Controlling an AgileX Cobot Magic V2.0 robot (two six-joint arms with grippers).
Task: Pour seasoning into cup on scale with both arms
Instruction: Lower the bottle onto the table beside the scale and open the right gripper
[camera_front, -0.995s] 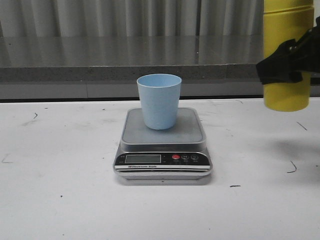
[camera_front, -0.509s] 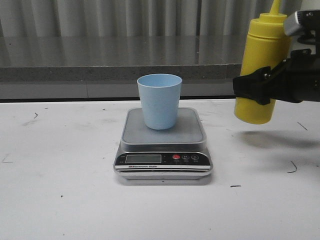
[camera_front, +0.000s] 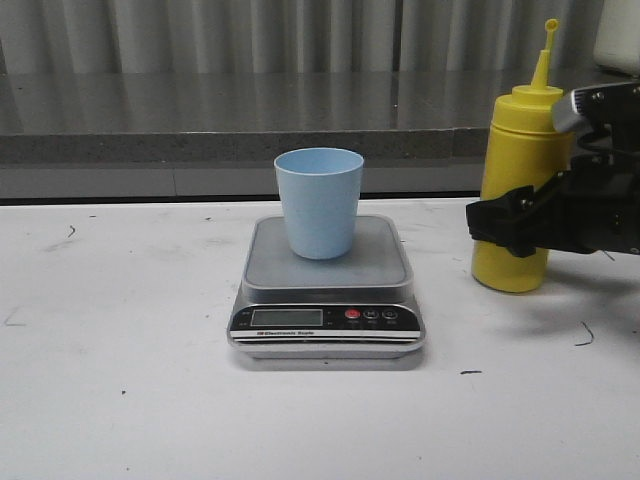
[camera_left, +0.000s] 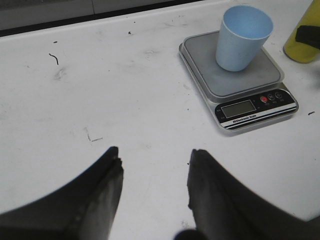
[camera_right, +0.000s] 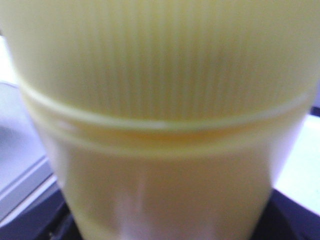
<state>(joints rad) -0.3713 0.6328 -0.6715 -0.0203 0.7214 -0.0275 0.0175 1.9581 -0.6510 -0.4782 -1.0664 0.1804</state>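
**Bottle gripped upright beside the scale**

The seasoning bottle (camera_front: 518, 190) is seen standing upright on the white surface (camera_front: 120, 400), to the right of the scale (camera_front: 325, 290) and apart from it; its base appears to rest on the surface, though contact cannot be confirmed; its pointed nozzle is directed straight up, so nothing can be poured in this pose. The bottle is clasped around its lower body by the right gripper (camera_front: 515, 225), whose fingers are closed against the yellow wall; in the right wrist view the frame is filled by the blurred bottle (camera_right: 160, 120), which fits so close a hold. A low grip is judged to leave the upper part free for tipping or for the other arm.

The pale blue cup (camera_front: 319, 202) is set upright near the middle of the scale's grey platform, mouth open, presumably so that whatever is added can be weighed; what the display shows cannot be read.

The left gripper (camera_left: 152, 175) is held well away over bare surface, its fingers (camera_left: 100, 185) spread and holding nothing.
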